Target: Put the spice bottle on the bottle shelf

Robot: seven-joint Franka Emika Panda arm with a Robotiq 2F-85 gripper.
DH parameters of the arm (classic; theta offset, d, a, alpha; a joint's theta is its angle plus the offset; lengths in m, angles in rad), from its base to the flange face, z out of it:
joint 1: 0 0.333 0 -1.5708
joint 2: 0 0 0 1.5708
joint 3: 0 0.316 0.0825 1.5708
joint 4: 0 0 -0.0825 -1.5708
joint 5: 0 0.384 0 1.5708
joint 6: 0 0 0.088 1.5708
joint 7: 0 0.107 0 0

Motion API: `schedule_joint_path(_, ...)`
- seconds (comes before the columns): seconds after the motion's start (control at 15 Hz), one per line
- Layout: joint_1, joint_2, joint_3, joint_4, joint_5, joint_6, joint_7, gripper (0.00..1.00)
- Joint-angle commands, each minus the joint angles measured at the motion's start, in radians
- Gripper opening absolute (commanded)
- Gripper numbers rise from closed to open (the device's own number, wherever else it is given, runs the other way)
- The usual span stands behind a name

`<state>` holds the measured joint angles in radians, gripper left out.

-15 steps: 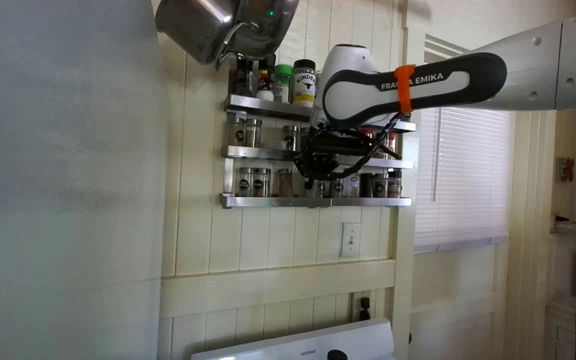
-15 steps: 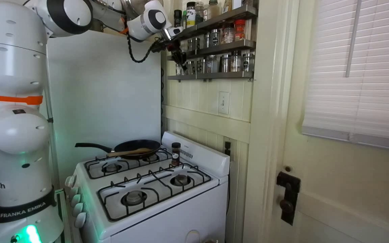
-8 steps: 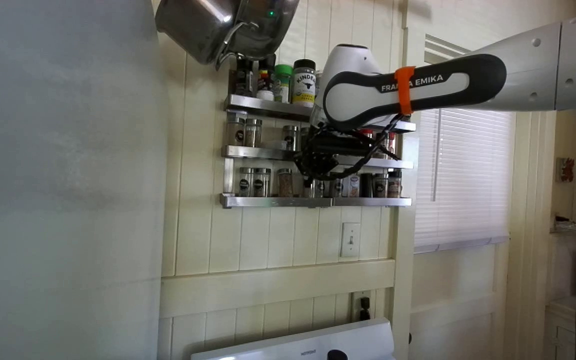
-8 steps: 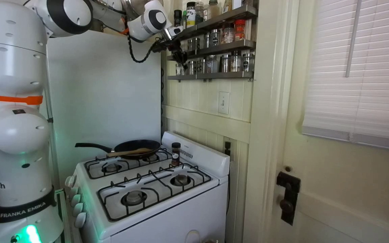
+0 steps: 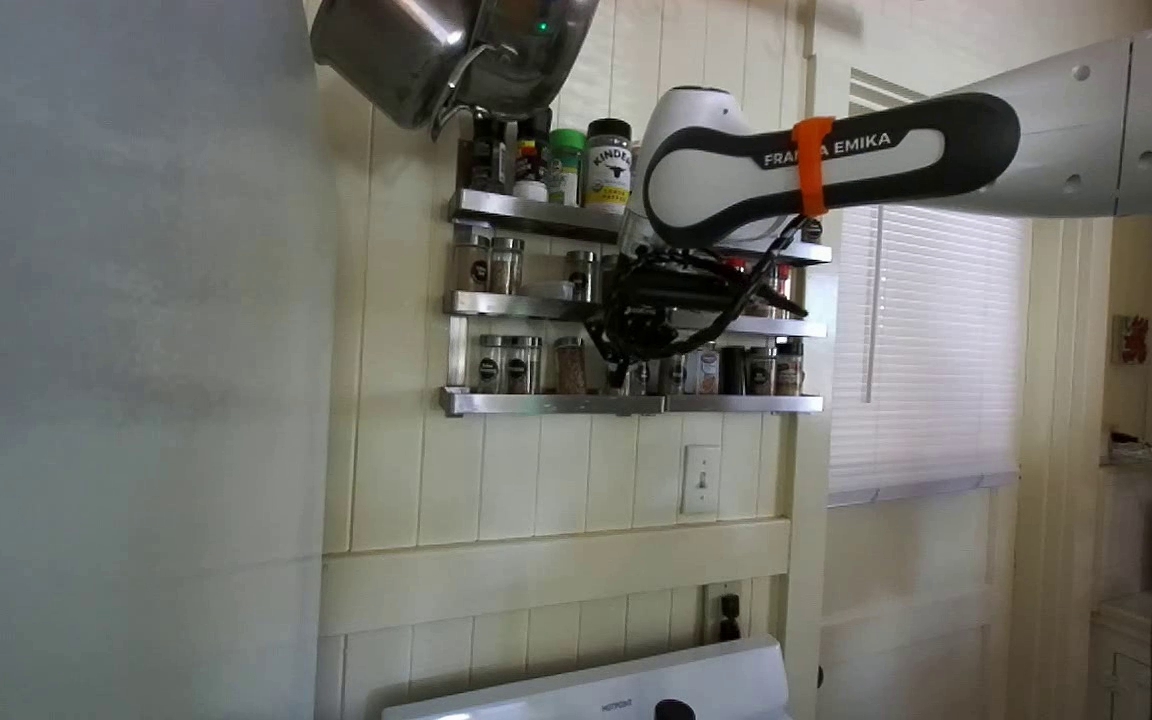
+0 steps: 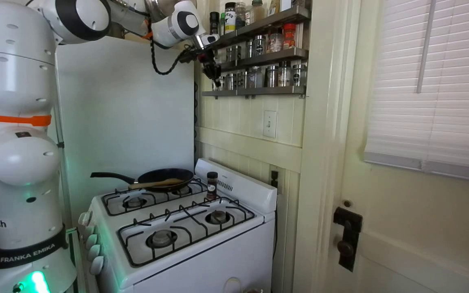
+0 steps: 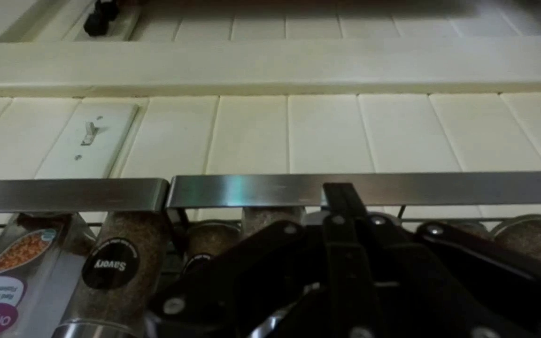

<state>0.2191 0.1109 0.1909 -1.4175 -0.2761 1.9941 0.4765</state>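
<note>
Gripper (image 6: 217, 84) has shifted slightly left and down in an exterior view. It is closed, its 2 fingers (image 7: 334, 204) together before the bottom rail of the shelf (image 5: 521, 304); contact I cannot tell. Jars (image 5: 571, 368) stand on all 3 tiers. 1 dark-capped bottle (image 6: 212, 186) stands upright on the stove (image 6: 218, 252), near the pan (image 6: 179, 175); whether it is the task's bottle I cannot tell.

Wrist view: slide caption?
Black gripper, shut and empty, by silver metal bottle shelf; clear cylindrical Savory jar at picture left.
</note>
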Motion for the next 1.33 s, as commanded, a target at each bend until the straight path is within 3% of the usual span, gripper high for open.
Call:
schedule_joint_path(0.0,0.0,-0.044,0.008,-0.003,0.048,-0.169,-0.044,0.26)
schedule_joint_path(0.07,-0.004,-0.057,0.01,-0.01,0.074,-0.194,-0.061,0.27)
schedule_joint_path(0.73,-0.038,-0.259,-0.04,-0.11,0.209,-0.335,-0.123,0.99)
schedule_joint_path(1.13,-0.057,-0.379,-0.033,-0.223,0.269,-0.33,-0.084,1.0)
schedule_joint_path(1.27,-0.069,-0.393,-0.048,-0.25,0.363,-0.355,-0.033,1.0)
